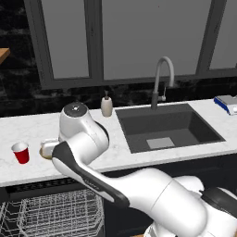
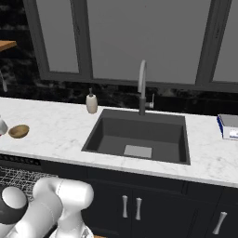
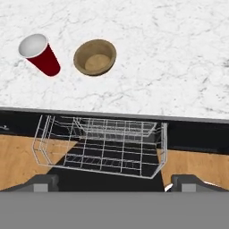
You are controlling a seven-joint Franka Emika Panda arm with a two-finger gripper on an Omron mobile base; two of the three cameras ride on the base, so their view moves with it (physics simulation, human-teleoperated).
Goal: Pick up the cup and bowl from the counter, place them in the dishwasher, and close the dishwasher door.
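Note:
In the hand view the red cup point(image 3: 39, 54) stands on the white marble counter point(image 3: 170, 53), with the tan bowl point(image 3: 95, 57) just to its right and a small gap between them. Nearer the camera, below the counter edge, the dishwasher's white wire rack point(image 3: 100, 145) is pulled out over the dark, lowered dishwasher door point(image 3: 71, 173). My gripper point(image 3: 116, 183) is open and empty, hanging above the rack, short of the counter. From the left base the cup point(image 1: 20, 152) shows whole, while my arm covers part of the bowl point(image 1: 45, 149). The bowl point(image 2: 18, 131) also sits at the counter's left end.
A dark inset sink point(image 1: 166, 129) with a tall faucet point(image 1: 162, 78) lies right of the dishes. A beige soap dispenser point(image 1: 107, 105) stands by the back wall. A blue and white object point(image 1: 227, 104) rests at the far right. Wooden floor point(image 3: 18, 161) flanks the open dishwasher.

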